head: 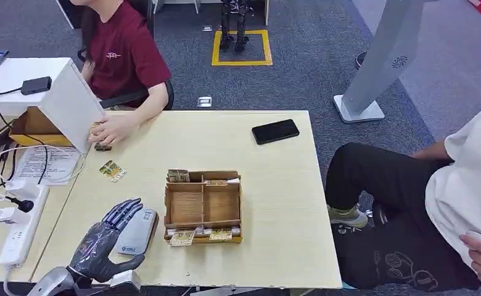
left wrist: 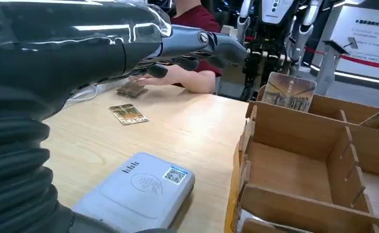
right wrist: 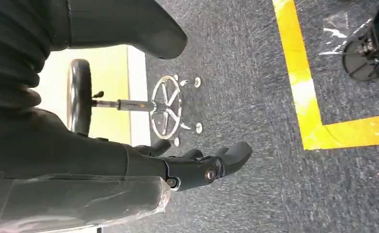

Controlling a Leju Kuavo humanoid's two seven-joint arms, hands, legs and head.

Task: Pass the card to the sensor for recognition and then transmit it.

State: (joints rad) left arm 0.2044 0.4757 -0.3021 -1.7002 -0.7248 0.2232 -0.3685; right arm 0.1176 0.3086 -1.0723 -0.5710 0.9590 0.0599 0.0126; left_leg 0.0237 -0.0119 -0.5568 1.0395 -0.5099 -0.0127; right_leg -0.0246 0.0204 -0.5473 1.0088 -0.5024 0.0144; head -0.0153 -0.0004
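Observation:
My left hand (head: pixel 105 237) hovers over the near left of the table with fingers spread and nothing in it; it is also close up (left wrist: pixel 144 46) in the left wrist view. Just to its right lies the grey card sensor (head: pixel 137 232) (left wrist: pixel 139 189), flat on the table. A loose card (head: pixel 112 171) (left wrist: pixel 128 114) lies further back on the table. The cardboard card box (head: pixel 203 206) (left wrist: pixel 294 160) holds cards upright at its rims (left wrist: pixel 288 91). My right hand (right wrist: pixel 197 167) hangs over the floor, fingers loosely extended and empty.
A person in a red shirt (head: pixel 124 55) rests a hand (head: pixel 110 131) on cards at the back left. A black phone (head: pixel 275 131) lies at the back right. Another person (head: pixel 435 203) sits to the right. A power strip (head: pixel 22 228) and cables lie at the left.

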